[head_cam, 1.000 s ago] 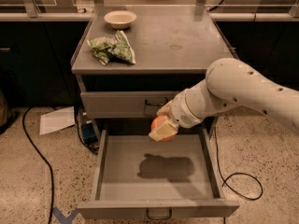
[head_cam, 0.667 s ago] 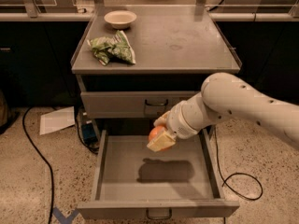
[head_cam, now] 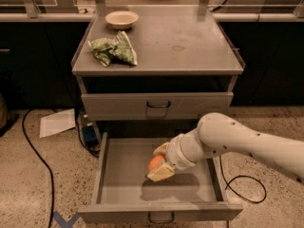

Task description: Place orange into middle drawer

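Observation:
The orange [head_cam: 155, 163] is held between the cream fingers of my gripper [head_cam: 158, 163], which is shut on it. The gripper sits low inside the open middle drawer [head_cam: 118, 175], just above its flat grey floor near the centre. Its shadow falls on the floor to the right of it. My white arm reaches in from the right over the drawer's right wall. The drawer's small loop handle [head_cam: 160, 217] shows at the front edge.
A closed grey drawer front with a black loop handle [head_cam: 157, 105] is above. On the cabinet top lie a green-and-white foil bag [head_cam: 114, 50] and a beige bowl [head_cam: 122, 19]. Cables [head_cam: 35, 153] and a sheet of paper [head_cam: 57, 122] lie on the floor.
My gripper has moved down and a little left with the orange, from level with the drawer's back edge to low inside the drawer.

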Robot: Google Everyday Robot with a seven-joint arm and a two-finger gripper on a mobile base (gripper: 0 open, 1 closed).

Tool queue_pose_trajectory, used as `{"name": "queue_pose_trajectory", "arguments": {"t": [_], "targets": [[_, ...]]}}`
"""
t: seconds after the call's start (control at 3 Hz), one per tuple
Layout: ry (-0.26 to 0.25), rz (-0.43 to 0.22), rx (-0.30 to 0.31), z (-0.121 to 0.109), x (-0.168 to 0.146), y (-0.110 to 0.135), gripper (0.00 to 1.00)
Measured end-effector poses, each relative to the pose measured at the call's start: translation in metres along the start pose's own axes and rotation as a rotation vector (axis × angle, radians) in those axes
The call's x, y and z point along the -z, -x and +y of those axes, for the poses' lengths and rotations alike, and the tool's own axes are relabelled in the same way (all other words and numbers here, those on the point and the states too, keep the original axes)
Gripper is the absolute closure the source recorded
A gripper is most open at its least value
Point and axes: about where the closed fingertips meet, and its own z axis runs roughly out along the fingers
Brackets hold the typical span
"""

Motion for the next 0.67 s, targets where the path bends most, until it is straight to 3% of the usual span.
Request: {"name": "queue_pose_trajectory", "arguments": {"t": [0.33,0.67], "targets": [[0.019,0.021,-0.036,0.010,-0.046,-0.037,1.00],[0.009,0.036,-0.081,0.000,-0.093,-0.063,1.00]]}}
